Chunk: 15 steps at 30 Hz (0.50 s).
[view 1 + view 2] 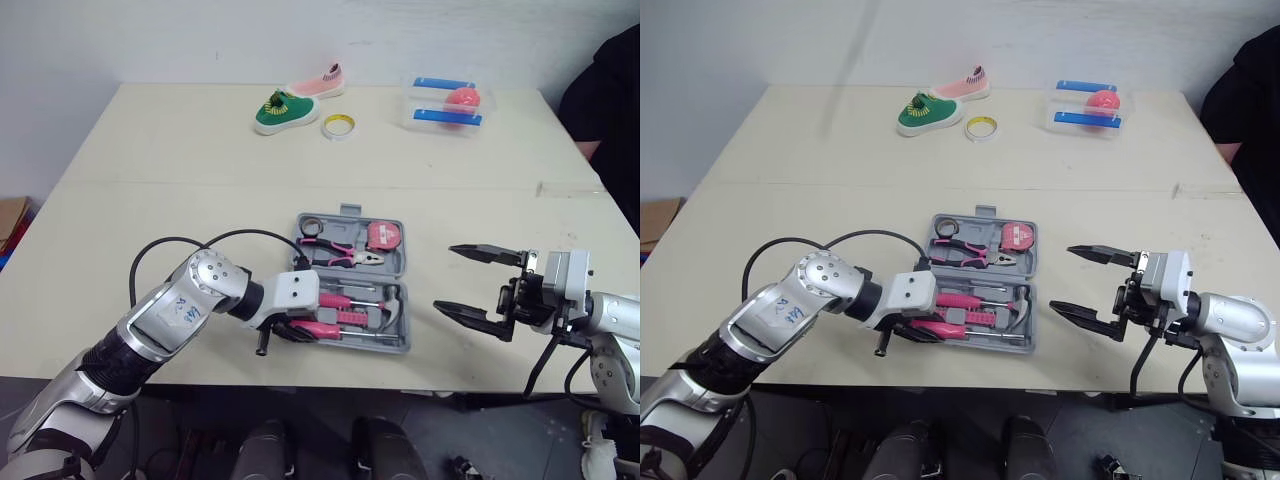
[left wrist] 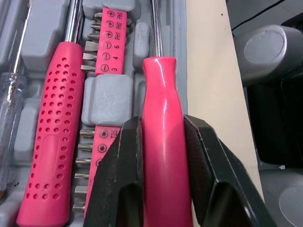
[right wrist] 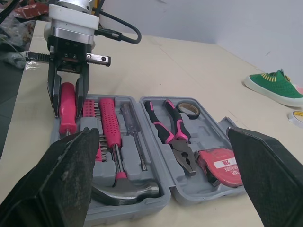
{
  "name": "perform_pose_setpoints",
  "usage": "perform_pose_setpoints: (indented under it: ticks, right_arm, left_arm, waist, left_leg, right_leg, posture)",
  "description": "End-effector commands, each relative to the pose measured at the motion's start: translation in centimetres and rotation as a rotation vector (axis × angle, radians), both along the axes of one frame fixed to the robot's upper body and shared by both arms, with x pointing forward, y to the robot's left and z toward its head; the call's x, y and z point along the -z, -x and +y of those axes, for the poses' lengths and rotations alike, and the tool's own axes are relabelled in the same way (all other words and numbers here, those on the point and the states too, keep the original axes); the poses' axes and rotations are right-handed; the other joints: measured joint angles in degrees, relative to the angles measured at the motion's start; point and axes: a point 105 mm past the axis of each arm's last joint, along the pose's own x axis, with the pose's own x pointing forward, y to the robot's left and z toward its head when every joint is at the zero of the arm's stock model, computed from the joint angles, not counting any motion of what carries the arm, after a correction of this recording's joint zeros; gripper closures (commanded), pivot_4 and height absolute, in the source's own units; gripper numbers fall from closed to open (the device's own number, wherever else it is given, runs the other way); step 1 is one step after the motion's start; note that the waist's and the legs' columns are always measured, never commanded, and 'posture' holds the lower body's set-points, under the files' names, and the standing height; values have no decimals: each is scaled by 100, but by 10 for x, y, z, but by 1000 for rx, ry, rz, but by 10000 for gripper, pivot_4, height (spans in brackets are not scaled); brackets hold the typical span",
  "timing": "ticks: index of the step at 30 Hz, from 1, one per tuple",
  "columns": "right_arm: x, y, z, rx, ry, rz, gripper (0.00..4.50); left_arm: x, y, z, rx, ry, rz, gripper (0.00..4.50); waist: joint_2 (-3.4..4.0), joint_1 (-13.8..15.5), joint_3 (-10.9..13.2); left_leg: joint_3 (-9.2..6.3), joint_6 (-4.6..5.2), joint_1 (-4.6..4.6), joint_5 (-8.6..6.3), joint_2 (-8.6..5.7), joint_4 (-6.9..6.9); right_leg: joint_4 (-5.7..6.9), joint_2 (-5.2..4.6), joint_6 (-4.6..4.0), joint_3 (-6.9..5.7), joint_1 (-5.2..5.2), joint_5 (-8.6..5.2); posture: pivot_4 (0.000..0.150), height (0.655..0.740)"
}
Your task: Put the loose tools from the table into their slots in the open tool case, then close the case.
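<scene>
Open grey tool case (image 3: pixel 208 126) lies flat on the tabletop (image 1: pixel 150 200), near the front edge and between the two arms. Left tool (image 2: pixel 163 123) is clenched on the smooth pink screwdriver (image 2: pixel 163 156) - both fingers (image 2: pixel 118 179) press on the handle sides. The screwdriver sits over the case's near half, in the outermost row by the front wall, with its shaft running along the grey moulding. Cannot tell if it is fully down in its slot.

Next to it in that half: the pink bit strip (image 2: pixel 110 42), then a perforated pink handle (image 2: pixel 49 142), then a clear-handled driver (image 2: pixel 9 109). The hammer (image 3: pixel 125 191) lies across the end of that half. The far half holds pliers (image 3: pixel 173 132), a pink tape measure (image 3: pixel 222 165) and a small roll of tape (image 3: pixel 188 109).

Right tool (image 1: pixel 445 277) is released - fingers spread wide, nothing between them. It hovers just beside the case's right end, pointing at it, apart from it.

At the far side of the tabletop, well apart from the case: green shoe (image 1: pixel 283 110), pink shoe (image 1: pixel 320 83), yellow tape ring (image 1: pixel 338 125), clear box (image 1: pixel 445 105) with blue strips and a pink item inside. A person's dark sleeve (image 1: pixel 610 100) shows at the right edge.
</scene>
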Motion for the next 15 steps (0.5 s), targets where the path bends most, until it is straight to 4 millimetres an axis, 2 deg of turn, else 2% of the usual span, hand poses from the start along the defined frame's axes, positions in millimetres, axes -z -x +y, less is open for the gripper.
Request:
perform_pose_setpoints:
  ticks: [1, 2, 4, 9, 12, 14, 15]
  right_arm:
    - [-7, 4, 1, -4, 4, -36, 0]
    - [-7, 4, 1, -4, 4, -36, 0]
    - [-7, 4, 1, -5, 0, -34, 0]
    - [-6, 4, 2, -12, -3, -25, 0]
    - [-5, 4, 2, -11, -5, -21, 0]
    - [-4, 5, 1, -6, -8, -16, 0]
    - [-3, 5, 1, -4, -8, -13, 0]
  left_arm:
    - [-7, 3, -6, 26, 31, -25, 34479]
    - [-8, 2, -7, 25, 40, -30, 29251]
    - [-20, -1, -11, 63, 77, -108, 23363]
    - [-41, 11, -17, 150, 195, -92, 23363]
    - [-49, 7, -15, 152, 287, -170, 23363]
    - [-61, 4, -17, 162, 439, -224, 28879]
    - [-58, 3, -14, 131, 464, -201, 31956]
  waist:
    - [0, 0, 0]
    - [0, 1, 0]
    - [0, 2, 0]
    - [-1, 1, 0]
    - [-1, 1, 0]
    - [-1, -1, 0]
    - [-1, 0, 1]
  left_leg:
    - [0, 0, 0, 0, 0, 0]
    - [0, 0, 0, 0, 0, 0]
    - [0, 0, -1, 0, 0, 2]
    - [-3, 1, -3, -1, 3, 9]
    - [-3, 1, -2, -1, 3, 11]
    - [-3, 1, -1, -1, 4, 11]
    - [-2, 1, -1, -1, 4, 13]
  right_leg:
    - [0, -1, 0, 0, 0, 0]
    - [0, -1, 0, 0, 0, 0]
    - [0, -1, 0, 0, 0, 0]
    - [3, -4, 0, 0, 1, 0]
    - [3, -4, 0, 0, 3, 0]
    - [2, -4, 0, -1, 4, 0]
    - [3, -5, 0, -1, 5, 0]
  posture:
    - [1500, 7400]
    - [1500, 7400]
    - [1500, 7400]
    - [1500, 7400]
    - [1500, 7400]
    - [1500, 7400]
    - [1500, 7400]
